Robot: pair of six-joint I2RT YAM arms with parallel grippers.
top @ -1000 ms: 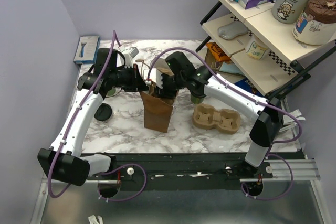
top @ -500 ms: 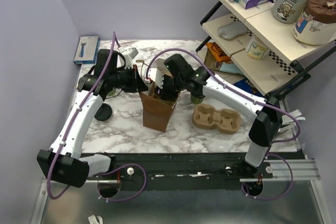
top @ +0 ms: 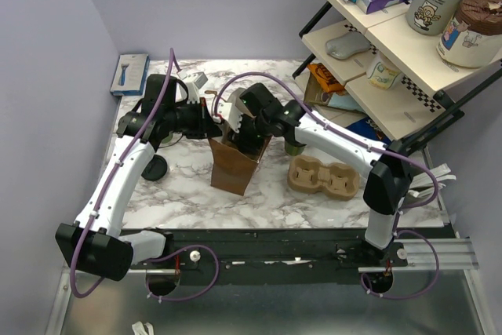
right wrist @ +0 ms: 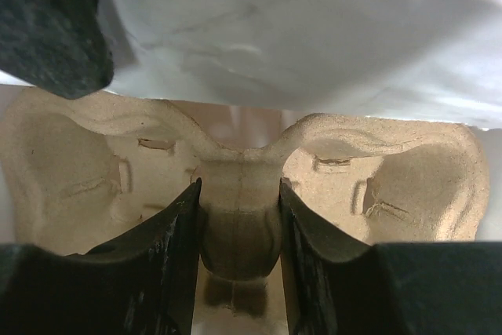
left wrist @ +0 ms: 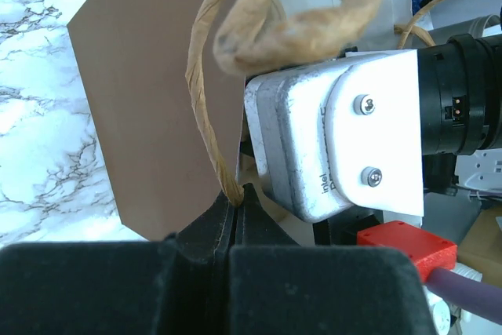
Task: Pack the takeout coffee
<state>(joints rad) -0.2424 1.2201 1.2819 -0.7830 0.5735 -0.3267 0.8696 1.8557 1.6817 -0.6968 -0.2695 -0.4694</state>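
Observation:
A brown paper bag [top: 232, 169] stands mid-table. My left gripper [top: 212, 124] is at its top left edge, shut on the bag's twine handle [left wrist: 202, 107] right where the handle meets the bag [left wrist: 149, 92]. My right gripper [top: 248, 140] reaches down into the bag's mouth, shut on the middle bridge of a moulded-pulp cup tray [right wrist: 376, 186]. In the right wrist view the right gripper [right wrist: 239, 198] has a finger on each side of that bridge. The takeout coffee [top: 295, 147], a dark-green cup, shows only partly behind my right arm.
A second pulp cup tray [top: 323, 178] lies right of the bag. A loose black lid [top: 154, 168] lies at the left, with something green [top: 166, 138] under my left arm. A blue box [top: 129, 74] lies in the far-left corner. A loaded shelf [top: 392, 33] stands at the right.
My right gripper has moved lower into the bag's mouth with the tray. My left jaws have closed on the handle, and the bag's bottom has shifted slightly left.

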